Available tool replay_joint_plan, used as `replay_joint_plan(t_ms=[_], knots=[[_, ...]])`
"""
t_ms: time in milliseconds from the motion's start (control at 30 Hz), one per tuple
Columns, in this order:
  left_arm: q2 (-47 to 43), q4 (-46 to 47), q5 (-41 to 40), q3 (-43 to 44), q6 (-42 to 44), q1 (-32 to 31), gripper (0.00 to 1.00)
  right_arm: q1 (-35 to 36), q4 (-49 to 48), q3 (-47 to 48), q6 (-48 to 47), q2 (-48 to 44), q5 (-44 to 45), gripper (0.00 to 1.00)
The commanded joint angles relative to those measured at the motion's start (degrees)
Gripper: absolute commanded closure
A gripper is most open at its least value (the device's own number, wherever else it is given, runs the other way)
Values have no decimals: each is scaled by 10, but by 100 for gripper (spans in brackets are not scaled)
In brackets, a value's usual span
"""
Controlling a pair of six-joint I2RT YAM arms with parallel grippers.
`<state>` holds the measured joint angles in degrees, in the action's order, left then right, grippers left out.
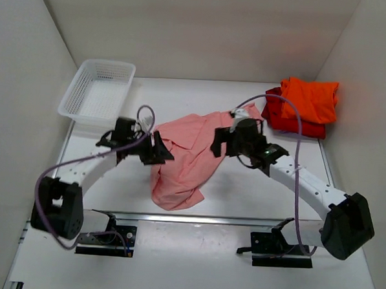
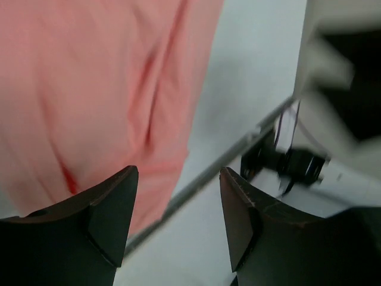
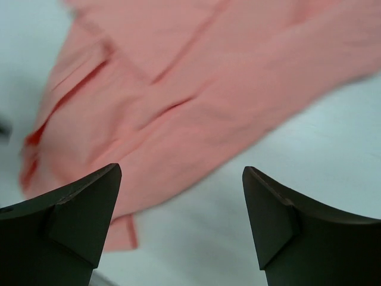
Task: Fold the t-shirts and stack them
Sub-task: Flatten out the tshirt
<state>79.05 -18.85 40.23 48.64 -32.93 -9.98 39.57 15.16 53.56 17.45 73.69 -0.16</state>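
Table (image 1: 261,200): bears every item listed.
Mesh basket (image 1: 98,91): far left corner of table, well apart from the shirts.
Loose t-shirt (image 1: 186,160): centre of table, lying diagonally from far right to near left.
Upper folded t-shirt (image 1: 310,99): far right corner, on top of the lower folded t-shirt (image 1: 291,124).
Left gripper (image 1: 159,149): at the loose t-shirt's left edge, right of the basket.
Right gripper (image 1: 219,142): over the loose t-shirt's far right part, near the stacked pair.

A robotics lab cell: bare white panels (image 1: 186,27) wall in a white table (image 1: 236,192) bearing two bolted arms (image 1: 307,183)
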Motion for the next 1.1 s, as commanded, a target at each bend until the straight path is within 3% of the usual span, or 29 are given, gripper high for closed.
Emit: replay_joint_plan(t_ms=[0,133,200,300,367,500,533,600,667,733,800,833,933,1000,1067], knots=[[-80,-36,-44,-118,2,-63,32,-119,-49,-32,18,-22,-38,20],[-160,24,-52,-252,-87,-111,27,-204,-57,-33,4,5,-61,20],[-154,43,-55,-270,-98,-104,27,-223,-76,-39,7,11,-71,20],[-98,32,-102,-241,-43,-87,32,-233,-125,-50,14,43,-65,20],[-59,10,-145,-197,-14,-83,42,-242,-130,-30,17,85,-62,20],[19,6,-190,-146,12,-88,43,-275,-168,38,23,187,-49,21],[26,7,-201,-140,7,-100,46,-287,-166,51,26,206,-49,20],[55,14,-210,-139,8,-108,64,-303,-153,135,21,290,-51,21],[74,36,-195,-156,5,-103,97,-323,-123,207,13,348,-65,19],[86,45,-181,-167,12,-90,100,-331,-109,281,8,402,-77,19],[97,26,-188,-157,29,-81,100,-339,-84,332,-5,463,-95,28],[103,22,-201,-148,40,-70,100,-344,-63,363,-4,484,-105,43],[130,-14,-224,-92,73,-34,100,-343,-17,368,-13,490,-108,100],[163,-57,-236,-11,91,-8,100,-337,-7,314,-16,453,-96,100],[211,-83,-247,61,103,20,100,-328,-27,188,-8,388,-78,100]])
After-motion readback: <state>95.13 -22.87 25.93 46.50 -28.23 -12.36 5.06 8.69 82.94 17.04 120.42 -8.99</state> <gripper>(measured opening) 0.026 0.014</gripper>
